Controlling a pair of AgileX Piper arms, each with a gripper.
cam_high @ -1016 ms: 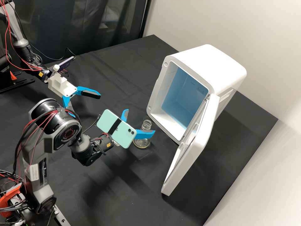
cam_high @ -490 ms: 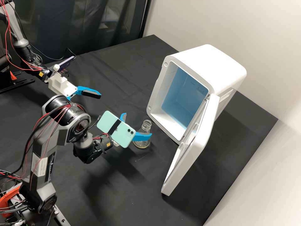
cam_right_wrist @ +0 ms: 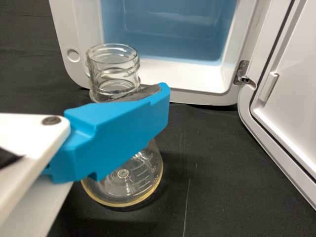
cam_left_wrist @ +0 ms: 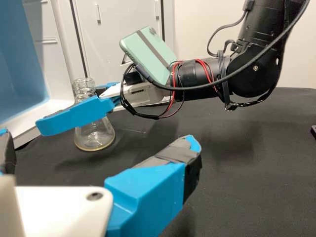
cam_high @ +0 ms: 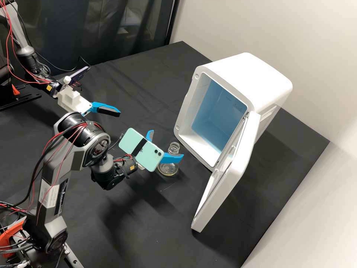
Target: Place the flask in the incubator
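Observation:
A clear glass flask stands upright on the black bench just in front of the white incubator, whose door hangs open, showing a blue inside. My right gripper is open, one blue finger on each side of the flask's neck; the near finger crosses in front of the neck. A mint-green phone is strapped to this wrist. My left gripper hovers open farther back and left, above the bench, holding nothing. The left wrist view shows the flask and the right gripper beyond its own fingers.
The open door stands to the right of the flask, and the incubator's lower rim is close behind it. Cables and an arm mount sit at the bench's back left. The bench edge runs along the right.
The right arm's elbow has swung up and toward the flask, carrying the gripper a little farther around the neck. The flask and the left arm have stayed put.

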